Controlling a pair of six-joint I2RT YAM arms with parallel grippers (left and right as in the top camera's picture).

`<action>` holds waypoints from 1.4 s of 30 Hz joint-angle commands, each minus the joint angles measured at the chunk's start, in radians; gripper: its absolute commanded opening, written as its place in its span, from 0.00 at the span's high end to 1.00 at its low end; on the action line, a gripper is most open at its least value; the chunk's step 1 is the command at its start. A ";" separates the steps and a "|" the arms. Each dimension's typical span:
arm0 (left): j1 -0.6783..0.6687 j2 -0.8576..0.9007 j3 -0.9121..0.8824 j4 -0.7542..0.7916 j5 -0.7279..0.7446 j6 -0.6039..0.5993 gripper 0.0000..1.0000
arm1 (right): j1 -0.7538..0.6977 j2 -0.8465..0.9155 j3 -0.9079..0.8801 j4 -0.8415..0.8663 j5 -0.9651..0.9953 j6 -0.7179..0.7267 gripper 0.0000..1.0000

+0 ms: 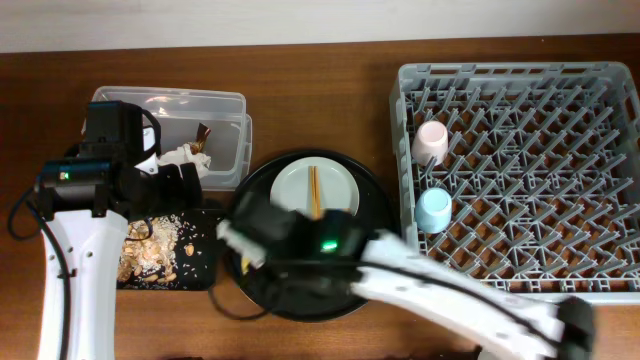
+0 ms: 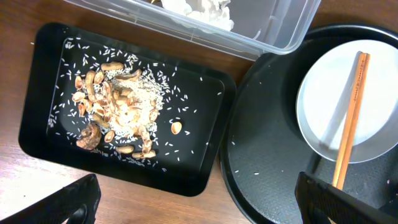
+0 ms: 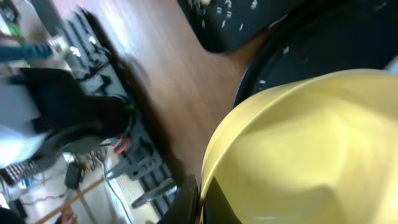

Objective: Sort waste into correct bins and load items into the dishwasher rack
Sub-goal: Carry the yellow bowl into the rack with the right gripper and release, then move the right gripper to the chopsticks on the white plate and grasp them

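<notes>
Motion blur smears the right wrist view, where the yellow bowl (image 3: 298,149) runs off the right and bottom edges. Overhead, the right arm (image 1: 450,290) hides the near part of the large round black tray (image 1: 371,195).

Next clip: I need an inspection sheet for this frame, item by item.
Surface: brown wooden table.
Job's things: napkin and wrapper in clear tub; food scraps in black tray; plate with chopsticks on round tray; pink cup and blue cup in rack; yellow bowl at right gripper.
Clutter: stray rice grains on round tray.
Grippers: left gripper open, near black tray; right gripper seems shut on yellow bowl's rim, view blurred.
Cables: black cable looping beside left arm.
Surroundings: blurred equipment beyond the table.
</notes>
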 commanded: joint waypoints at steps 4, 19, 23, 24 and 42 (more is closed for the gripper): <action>0.003 0.002 -0.001 -0.001 -0.010 0.008 0.01 | -0.514 -0.214 0.018 0.014 -0.083 -0.112 0.96; 0.003 0.002 -0.001 -0.001 -0.010 0.008 0.01 | -1.423 0.494 0.018 0.783 -1.207 -0.138 0.96; 0.003 0.002 -0.001 -0.001 -0.010 0.008 0.01 | -1.486 0.516 0.017 0.638 -1.139 -0.138 0.96; 0.003 0.002 -0.001 -0.001 -0.010 0.008 0.01 | -1.509 0.516 0.017 0.593 -1.115 -0.137 0.96; 0.003 0.002 -0.001 -0.001 -0.010 0.008 0.01 | -1.388 -0.042 0.018 0.110 -0.101 -0.014 0.49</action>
